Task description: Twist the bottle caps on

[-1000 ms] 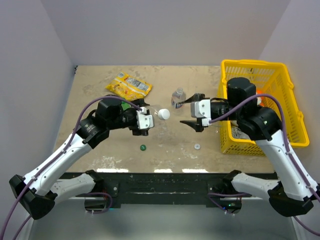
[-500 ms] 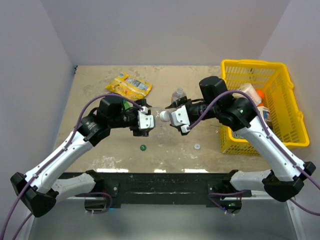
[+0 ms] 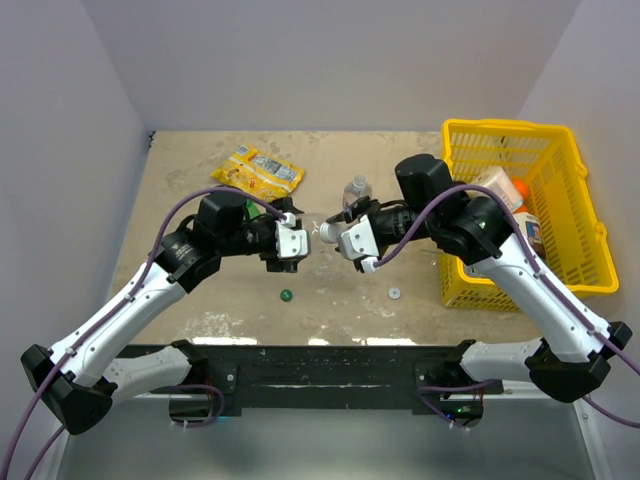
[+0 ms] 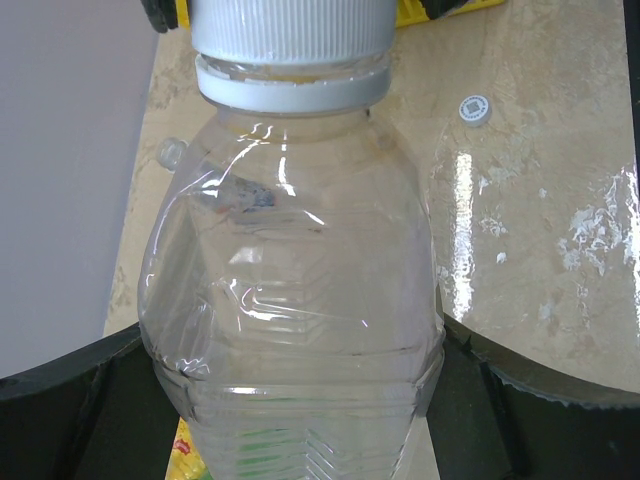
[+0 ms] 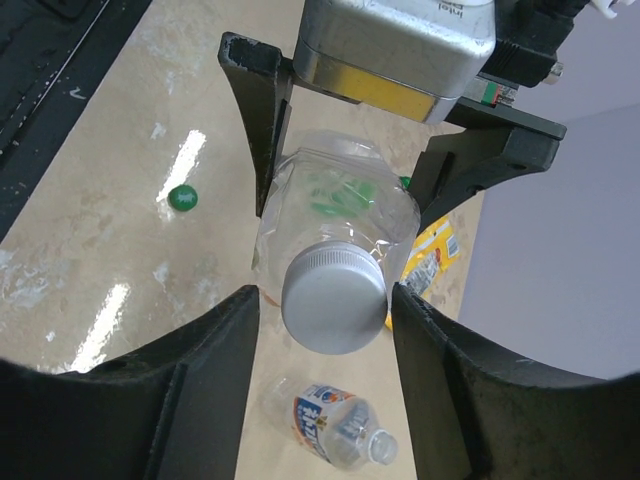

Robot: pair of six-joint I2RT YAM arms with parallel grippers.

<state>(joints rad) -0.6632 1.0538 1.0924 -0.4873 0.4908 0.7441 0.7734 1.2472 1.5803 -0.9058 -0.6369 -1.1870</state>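
Holding the clear bottle [image 4: 290,300] level above the table [image 3: 340,300], the left fingers [image 4: 70,400] are clamped on either side of its lower body, neck pointing at the other arm. The right fingers [image 5: 215,370] stand partly open astride the white cap [image 5: 335,300], which already sits on that neck. One finger looks to be touching the ribbed rim and a sliver of gap shows on the other side, so we judge it is not yet gripped. The green cap [image 3: 286,295] and a second white cap [image 4: 473,108] lie loose on the table, and an uncapped labelled bottle [image 5: 335,425] waits beyond, near the yellow packet [image 3: 258,172] and well left of the yellow basket [image 3: 590,200]. We see several ways this could go wrong. If the cap sits crooked, turning it would cross the threads. The bottle's walls are thin, so it may buckle or spin inside the left hold once torque comes. An off-centre pinch could slip over the ribs or knock the cap off. As for writing, we can read none. The labelled bottle shows blue, white and orange print too small to make out, the packet's lettering is blurred, and the loose white cap bears only a small dark mark.
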